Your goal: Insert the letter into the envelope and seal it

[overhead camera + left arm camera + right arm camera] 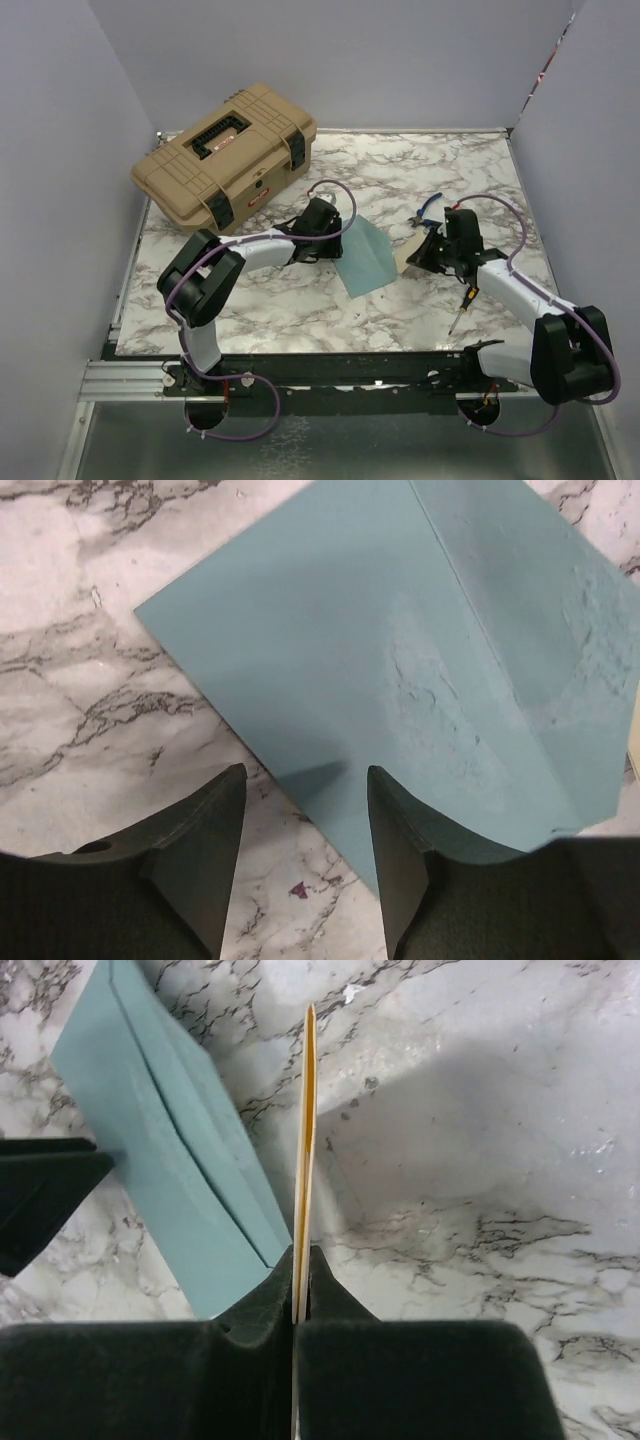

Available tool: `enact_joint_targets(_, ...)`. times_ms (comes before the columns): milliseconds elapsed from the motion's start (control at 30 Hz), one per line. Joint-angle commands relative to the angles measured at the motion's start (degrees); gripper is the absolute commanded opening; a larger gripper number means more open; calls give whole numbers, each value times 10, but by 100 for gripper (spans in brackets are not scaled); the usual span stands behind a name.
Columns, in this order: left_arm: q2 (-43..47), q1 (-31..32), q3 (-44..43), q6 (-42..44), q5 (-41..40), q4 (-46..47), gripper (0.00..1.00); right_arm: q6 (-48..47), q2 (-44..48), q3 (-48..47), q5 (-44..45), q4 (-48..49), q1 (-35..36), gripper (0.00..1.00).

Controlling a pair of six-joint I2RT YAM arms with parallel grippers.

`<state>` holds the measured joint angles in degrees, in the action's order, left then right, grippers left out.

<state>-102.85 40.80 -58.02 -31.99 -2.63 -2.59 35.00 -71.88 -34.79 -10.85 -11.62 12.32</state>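
Top external view: the teal envelope (365,258) lies flat near the middle of the marble table (300,300), with the cream letter (408,255) just beside it at 3 o'clock. The left claw (305,780) reaches in from 9 o'clock. Its jaws stand about half apart with nothing clamped, straddling the near edge of the envelope, one finger over the teal paper. The right claw (303,1260) is pinched tight on the letter, which the wrist view shows edge-on as a thin upright strip beside the envelope. A tan toolbox (228,155) sits at 10 o'clock from the envelope, blue-handled pliers (430,208) at 2 o'clock, and a screwdriver (462,305) at 4 o'clock.
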Motion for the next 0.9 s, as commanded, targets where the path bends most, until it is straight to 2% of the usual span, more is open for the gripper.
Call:
enact_joint_targets(0, -36, -12, -30, -1, 9, -10, 54, 6, 35, 3, -34, -30, 3, 1)
enact_joint_targets(167, -43, -18, -47, 1, -3, -18, 57, -13, 81, -31, 32, -74, 2, 0)
enact_joint_targets(233, -39, -18, -47, 5, -13, -26, 59, -30, 98, -48, 33, -72, 2, 1)
enact_joint_targets(367, -38, -18, -52, 11, -21, -51, 61, -83, 92, -58, -78, -15, 2, 1)
enact_joint_targets(533, -31, -19, -50, 11, -5, -79, 66, -116, 5, -82, -218, -1, 2, 1)
enact_joint_targets(700, -18, -18, -43, 5, 24, -103, 69, -133, -57, -99, -248, -36, 3, 0)
enact_joint_targets(867, -23, -18, -36, -3, 51, -107, 65, -146, -108, -125, -236, -91, 2, 1)
